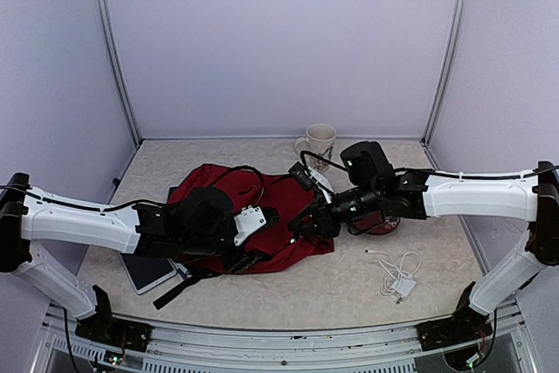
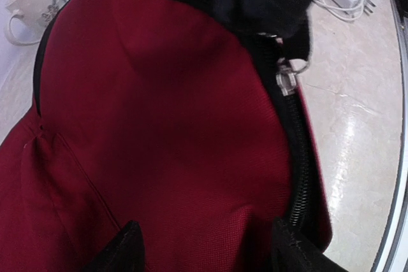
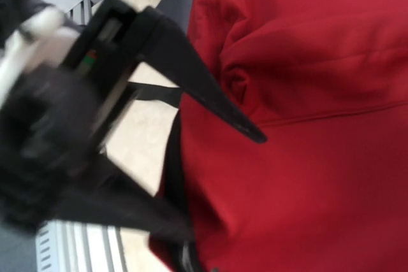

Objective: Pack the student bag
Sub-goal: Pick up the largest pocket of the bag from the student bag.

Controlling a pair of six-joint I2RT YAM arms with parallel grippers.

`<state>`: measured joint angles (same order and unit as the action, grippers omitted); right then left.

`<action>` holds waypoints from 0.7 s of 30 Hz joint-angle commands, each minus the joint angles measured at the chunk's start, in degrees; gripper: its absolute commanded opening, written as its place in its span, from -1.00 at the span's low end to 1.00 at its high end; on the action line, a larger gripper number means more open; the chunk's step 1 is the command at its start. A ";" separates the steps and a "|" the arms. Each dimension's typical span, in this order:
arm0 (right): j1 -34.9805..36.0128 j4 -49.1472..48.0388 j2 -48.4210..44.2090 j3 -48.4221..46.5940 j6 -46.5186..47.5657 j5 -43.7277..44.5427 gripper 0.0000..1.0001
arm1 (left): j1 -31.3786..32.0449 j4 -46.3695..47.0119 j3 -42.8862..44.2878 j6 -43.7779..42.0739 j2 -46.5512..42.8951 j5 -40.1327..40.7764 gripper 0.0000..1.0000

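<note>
Left tool [image 2: 207,248] spread over the dark red fabric backpack [image 2: 159,125], moving above it; right tool [image 1: 307,223] grip, can't tell.

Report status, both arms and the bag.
Left end effector open over student bag. Right end effector at the zipper pull, grip unclear. Mug, tablet, charger lie outside it; none in the way.

Table [image 1: 349,290]: bag [image 1: 281,246], mug [image 1: 320,141], tablet [image 1: 150,273], charger [image 1: 400,277]
</note>
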<state>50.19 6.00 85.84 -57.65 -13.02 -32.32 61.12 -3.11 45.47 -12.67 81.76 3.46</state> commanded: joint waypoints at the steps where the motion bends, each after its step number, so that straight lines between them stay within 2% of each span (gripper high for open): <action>1: -1.47 -2.92 -0.86 1.42 -0.40 -0.07 -1.00 | 0.37 1.70 -0.45 -2.83 -0.39 -6.68 0.47; 10: -2.01 -4.11 -0.36 1.32 -0.76 -1.52 -1.00 | 0.40 1.19 0.48 -4.86 4.39 -3.34 0.62; 14: -2.37 -4.72 -1.06 2.12 -0.88 -1.43 -1.00 | 0.31 1.45 0.40 -4.69 5.19 -5.48 0.68; 21: -3.64 -7.44 -0.19 4.52 -2.16 -3.25 -1.00 | 0.13 4.51 -0.90 -4.65 3.30 -9.23 0.64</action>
<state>47.62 1.89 85.82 -54.24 -14.31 -33.98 61.19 -1.19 45.41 -16.78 86.41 -1.78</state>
